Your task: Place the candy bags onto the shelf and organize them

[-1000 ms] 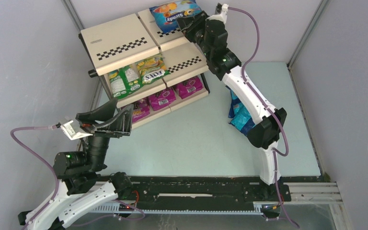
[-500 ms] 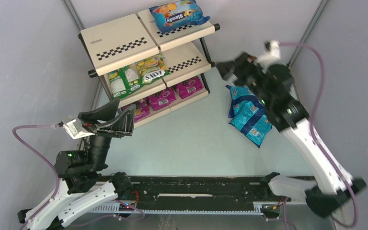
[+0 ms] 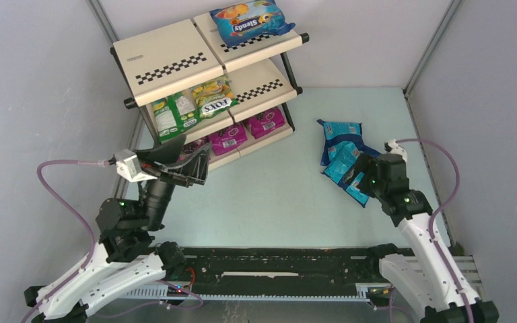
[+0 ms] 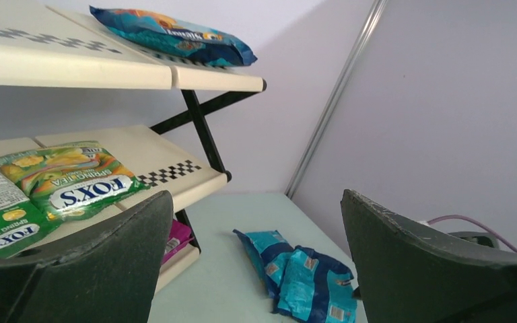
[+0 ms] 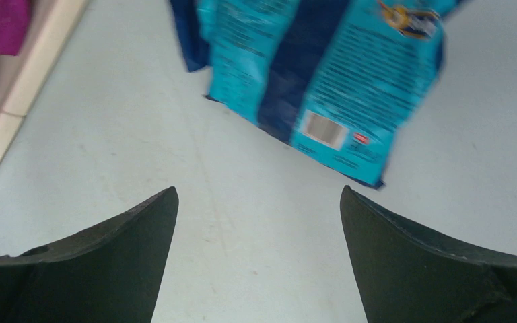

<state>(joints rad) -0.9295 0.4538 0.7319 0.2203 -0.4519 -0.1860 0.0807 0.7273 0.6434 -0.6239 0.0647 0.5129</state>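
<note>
Gaping right hand (image 5: 257,193) near teal bags (image 5: 323,74)

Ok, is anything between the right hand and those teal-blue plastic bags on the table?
Nothing visible. The open right hand hovers just short of the nearest glossy teal-blue plastic pouch, with only bare pale table between them.
</note>
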